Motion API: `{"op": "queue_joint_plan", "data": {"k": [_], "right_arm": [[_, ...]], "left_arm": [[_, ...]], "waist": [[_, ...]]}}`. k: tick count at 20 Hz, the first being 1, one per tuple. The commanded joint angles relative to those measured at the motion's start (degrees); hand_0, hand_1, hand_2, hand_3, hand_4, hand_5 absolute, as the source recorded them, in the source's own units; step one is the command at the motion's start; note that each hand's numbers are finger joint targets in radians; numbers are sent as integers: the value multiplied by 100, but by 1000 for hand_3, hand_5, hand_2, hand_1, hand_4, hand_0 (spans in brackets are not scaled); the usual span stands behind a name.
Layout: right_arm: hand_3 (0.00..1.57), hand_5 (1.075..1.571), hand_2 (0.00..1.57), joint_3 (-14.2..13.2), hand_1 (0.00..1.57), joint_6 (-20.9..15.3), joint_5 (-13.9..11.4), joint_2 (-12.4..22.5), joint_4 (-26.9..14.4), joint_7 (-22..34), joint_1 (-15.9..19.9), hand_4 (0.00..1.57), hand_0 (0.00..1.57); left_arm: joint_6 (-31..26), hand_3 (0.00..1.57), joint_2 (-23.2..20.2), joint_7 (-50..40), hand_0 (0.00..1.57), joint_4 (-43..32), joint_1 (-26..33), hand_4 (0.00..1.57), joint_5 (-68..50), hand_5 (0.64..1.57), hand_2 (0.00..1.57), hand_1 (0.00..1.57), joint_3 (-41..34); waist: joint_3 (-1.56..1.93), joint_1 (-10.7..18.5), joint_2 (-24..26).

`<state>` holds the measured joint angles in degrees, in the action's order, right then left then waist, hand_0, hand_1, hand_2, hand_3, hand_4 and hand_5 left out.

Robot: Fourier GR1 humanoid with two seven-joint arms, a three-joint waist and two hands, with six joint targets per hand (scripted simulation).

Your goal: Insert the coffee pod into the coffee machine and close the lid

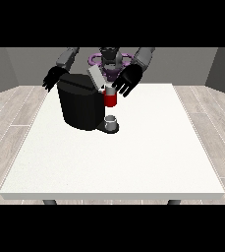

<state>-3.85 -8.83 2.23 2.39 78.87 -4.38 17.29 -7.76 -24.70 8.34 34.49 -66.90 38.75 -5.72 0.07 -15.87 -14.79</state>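
Currently, the coffee machine (82, 104) stands on the white desk (119, 157), toward the far side of the desk and left of its centre line in the front view. All positions below are given relative to this machine

Machine body: a black, rounded housing. A grey lid (96, 78) rises at a tilt from the top right edge of the machine, so the lid is not closed. A red section (110, 100) is visible on the right face of the machine, directly under the lid. Whether this red part is the coffee pod or a fitting of the machine cannot be told from the view

Below the red section, a small grey cup (111, 121) sits on the dark base plate at the lower right foot of the machine

Hand at the view's right (126, 80): positioned just above and to the right of the red section, next to the raised lid. Its fingers are spread and extended downward, curled round nothing. Contact with the lid or the red part cannot be confirmed

Hand at the view's left (54, 78): located at the upper left corner of the machine, behind its top edge. Its fingers are straight and splayed, and it holds nothing
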Motion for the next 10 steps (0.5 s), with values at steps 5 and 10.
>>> {"op": "queue_joint_plan", "data": {"k": [5, 10], "right_arm": [[0, 1571, 0, -130, 0, -102, 12, 130, 44, 252, 319, 447, 0], [0, 1571, 0, -53, 0, -41, 7, 63, -20, 83, 248, 375, 0]], "left_arm": [[36, 904, -139, 224, 1018, -22, 4, 369, 140, 1571, 1086, 1018, 25], [-41, 0, 37, 281, 0, -26, 194, 0, 472, 1571, 0, 0, 408]], "waist": [[-7, 40, -133], [-6, 41, -165]]}}
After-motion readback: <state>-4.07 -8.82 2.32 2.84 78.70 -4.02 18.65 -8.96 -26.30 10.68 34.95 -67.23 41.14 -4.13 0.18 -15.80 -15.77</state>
